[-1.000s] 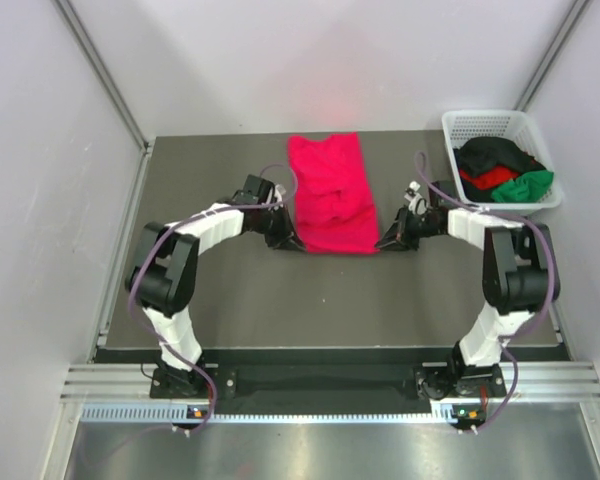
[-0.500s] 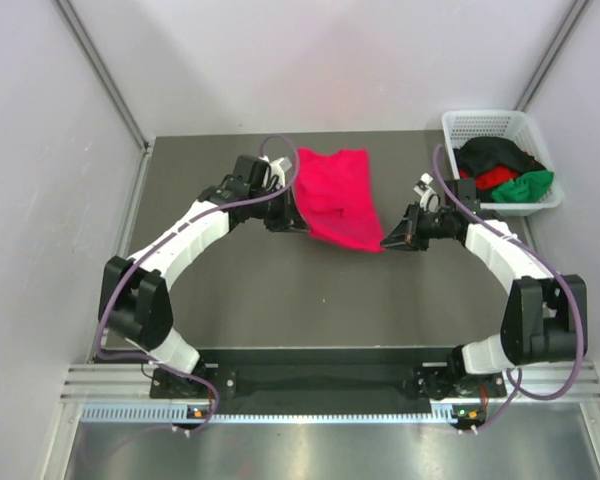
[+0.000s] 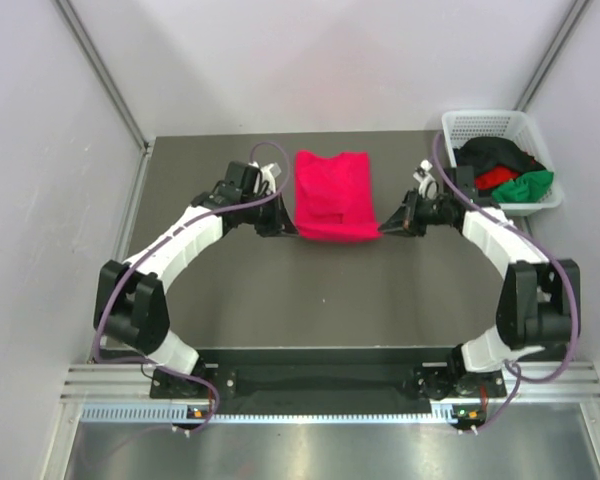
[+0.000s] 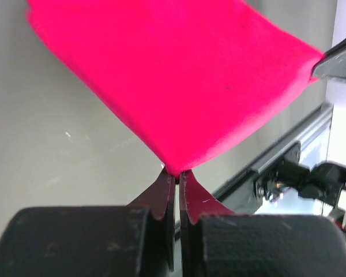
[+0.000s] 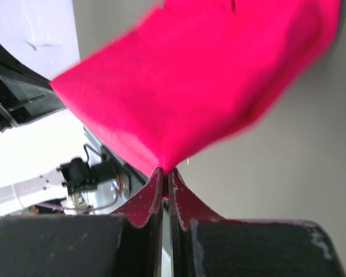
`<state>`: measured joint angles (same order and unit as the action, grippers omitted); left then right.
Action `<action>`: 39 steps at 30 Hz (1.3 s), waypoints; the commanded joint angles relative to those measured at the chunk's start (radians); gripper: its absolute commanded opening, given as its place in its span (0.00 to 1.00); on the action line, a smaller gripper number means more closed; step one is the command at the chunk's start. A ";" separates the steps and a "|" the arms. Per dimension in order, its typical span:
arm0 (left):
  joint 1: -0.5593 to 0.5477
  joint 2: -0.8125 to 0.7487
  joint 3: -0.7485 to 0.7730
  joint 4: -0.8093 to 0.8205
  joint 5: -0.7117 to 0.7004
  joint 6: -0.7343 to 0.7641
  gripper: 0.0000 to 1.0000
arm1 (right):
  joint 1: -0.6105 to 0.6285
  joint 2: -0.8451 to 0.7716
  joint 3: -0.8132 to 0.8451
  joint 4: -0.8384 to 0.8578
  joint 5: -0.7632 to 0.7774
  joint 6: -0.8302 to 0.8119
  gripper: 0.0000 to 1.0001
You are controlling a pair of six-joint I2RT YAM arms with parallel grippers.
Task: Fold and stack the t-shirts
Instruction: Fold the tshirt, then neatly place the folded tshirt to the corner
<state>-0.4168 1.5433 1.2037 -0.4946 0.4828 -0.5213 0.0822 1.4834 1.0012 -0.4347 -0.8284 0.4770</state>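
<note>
The crimson-pink t-shirt (image 3: pixel 333 195) lies partly folded at the back middle of the table, its near edge lifted. My left gripper (image 3: pixel 288 228) is shut on its near left corner, and the shirt fills the left wrist view (image 4: pixel 173 75). My right gripper (image 3: pixel 381 227) is shut on its near right corner, and the shirt also shows in the right wrist view (image 5: pixel 196 86). The cloth hangs taut between both grippers. Black (image 3: pixel 490 156), red (image 3: pixel 492 178) and green (image 3: pixel 528 185) shirts lie bunched in the basket.
The white mesh basket (image 3: pixel 485 124) stands at the back right corner. The dark table (image 3: pixel 320 300) has walls on the left, back and right. A metal rail runs along the near edge (image 3: pixel 330 380).
Both grippers have carried the shirt's near edge up and toward the back, so the shirt looks shorter and squarer. Both arms have risen.
</note>
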 commanded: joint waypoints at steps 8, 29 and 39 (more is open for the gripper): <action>0.111 0.409 0.416 0.166 0.054 0.116 0.00 | -0.007 0.409 0.527 0.287 0.021 0.063 0.00; 0.184 0.753 0.849 0.171 -0.084 0.248 0.70 | 0.016 0.736 0.875 0.475 -0.049 0.123 0.58; 0.219 0.820 0.662 0.226 0.100 0.084 0.74 | 0.024 0.735 0.660 0.346 -0.043 0.029 0.57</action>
<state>-0.2085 2.3352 1.8767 -0.3038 0.5171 -0.3943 0.0959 2.2051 1.6749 -0.0368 -0.8543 0.5575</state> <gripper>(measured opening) 0.737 0.573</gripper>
